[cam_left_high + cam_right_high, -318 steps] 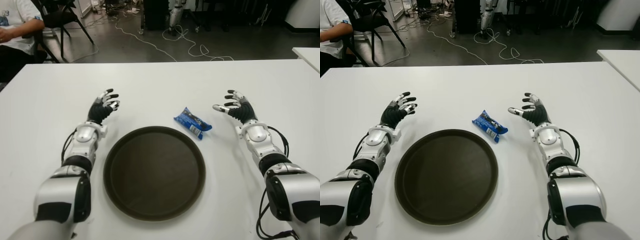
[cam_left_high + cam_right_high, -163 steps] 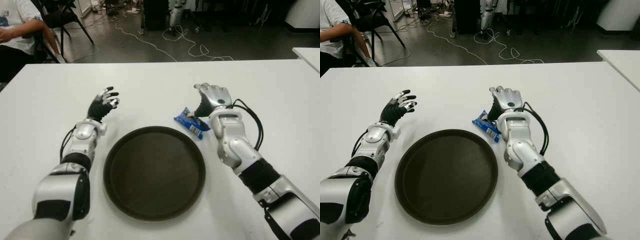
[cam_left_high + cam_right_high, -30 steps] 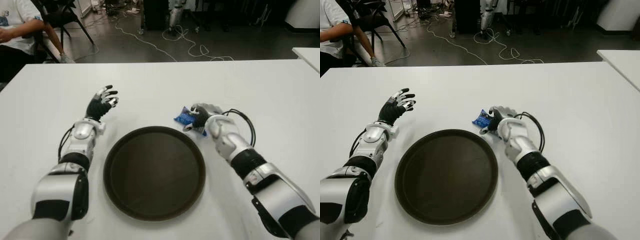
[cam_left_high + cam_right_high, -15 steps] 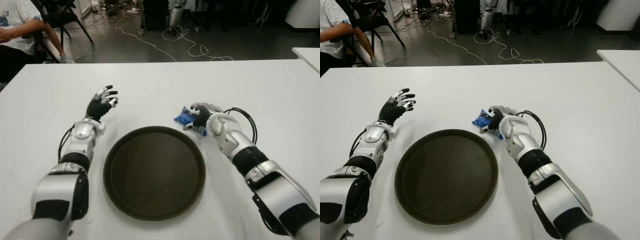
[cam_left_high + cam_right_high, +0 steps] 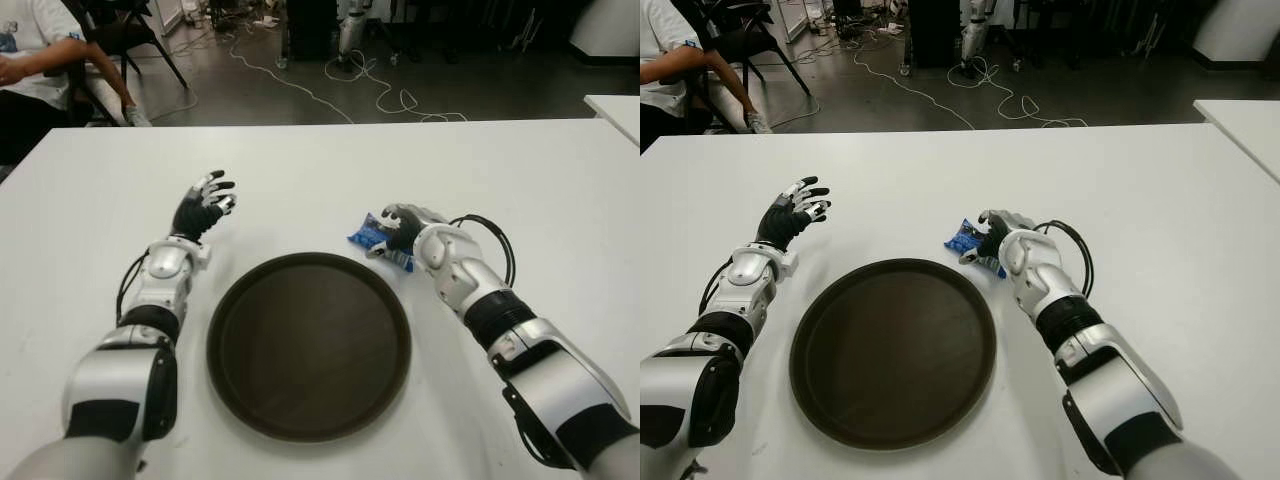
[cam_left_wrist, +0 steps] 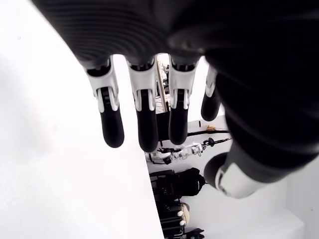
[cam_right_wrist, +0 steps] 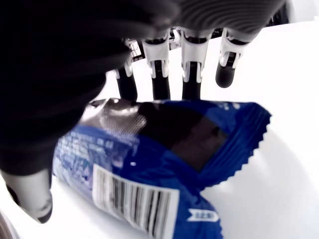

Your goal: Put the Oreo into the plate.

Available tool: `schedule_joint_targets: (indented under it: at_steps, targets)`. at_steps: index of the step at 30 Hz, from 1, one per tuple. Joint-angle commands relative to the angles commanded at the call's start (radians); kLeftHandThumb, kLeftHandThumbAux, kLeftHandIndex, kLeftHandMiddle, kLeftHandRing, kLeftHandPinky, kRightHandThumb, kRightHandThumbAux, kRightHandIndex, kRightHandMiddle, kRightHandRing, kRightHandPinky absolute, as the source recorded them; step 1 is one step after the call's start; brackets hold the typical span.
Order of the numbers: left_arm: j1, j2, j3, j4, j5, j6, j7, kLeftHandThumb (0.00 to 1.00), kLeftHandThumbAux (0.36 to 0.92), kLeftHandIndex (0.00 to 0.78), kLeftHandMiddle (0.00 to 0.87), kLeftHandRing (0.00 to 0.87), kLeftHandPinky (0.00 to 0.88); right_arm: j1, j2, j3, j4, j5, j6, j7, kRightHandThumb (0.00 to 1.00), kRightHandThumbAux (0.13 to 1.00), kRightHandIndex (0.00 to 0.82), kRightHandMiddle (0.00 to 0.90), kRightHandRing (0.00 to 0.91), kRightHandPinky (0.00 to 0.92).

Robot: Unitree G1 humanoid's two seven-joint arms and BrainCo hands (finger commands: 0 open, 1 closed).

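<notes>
While the Oreo pack (image 5: 376, 238) is still lying on the table (image 5: 520, 180) just off the plate's (image 5: 309, 345) far right rim, the right hand (image 5: 400, 228) is closing round it, so lifting looks next. Left hand (image 5: 203, 203) is hovering open, far left.

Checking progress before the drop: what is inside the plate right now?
Nothing: the plate shows only its bare dark floor. The Oreo pack sits on the table beyond its rim, under the right hand.

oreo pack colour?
Blue Oreo pack, with a white barcode panel and dark cookie print; the right wrist view shows it best.
</notes>
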Motion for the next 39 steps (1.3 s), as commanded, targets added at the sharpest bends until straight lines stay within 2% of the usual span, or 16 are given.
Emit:
schedule_joint_targets:
  at_steps: [5,12,15,20,27,34,39]
  targets:
    - [0.0,-0.001,0.002,0.0,-0.003,0.001,-0.002,0.111,0.697,0.123,0.218,0.225,0.244,-0.004,0.001,0.0,0.011,0.005,-0.013,-0.006,0.0,0.636,0.189,0.18,0.164,0.116]
    - [0.001,-0.001,0.004,-0.001,-0.005,-0.002,-0.004,0.119,0.719,0.122,0.215,0.22,0.242,-0.003,0.002,-0.007,0.021,0.019,-0.037,-0.024,0.0,0.654,0.217,0.196,0.178,0.127]
    - [0.001,-0.001,0.004,-0.001,-0.004,-0.003,-0.002,0.119,0.716,0.126,0.22,0.223,0.242,-0.004,0.003,-0.009,0.025,0.027,-0.04,-0.025,0.0,0.655,0.2,0.188,0.17,0.115]
    - [0.002,-0.002,0.003,-0.001,-0.004,-0.004,-0.001,0.112,0.711,0.128,0.222,0.225,0.24,-0.006,0.004,-0.006,0.028,0.032,-0.034,-0.024,0.0,0.648,0.178,0.172,0.153,0.105]
    - [0.0,0.0,0.001,0.0,0.0,0.004,0.003,0.109,0.705,0.125,0.217,0.222,0.231,-0.009,0.007,0.0,0.024,0.03,-0.017,-0.006,0.0,0.64,0.194,0.178,0.154,0.108]
    - [0.001,-0.001,0.003,0.0,-0.003,0.0,0.001,0.109,0.702,0.13,0.222,0.226,0.234,0.002,0.026,0.015,0.087,0.028,-0.072,-0.038,0.0,0.654,0.222,0.21,0.192,0.155]
    - [0.002,-0.003,0.002,-0.002,-0.003,-0.006,-0.004,0.109,0.701,0.126,0.219,0.223,0.229,-0.014,0.029,0.032,0.134,0.018,-0.097,-0.035,0.0,0.656,0.199,0.194,0.177,0.132]
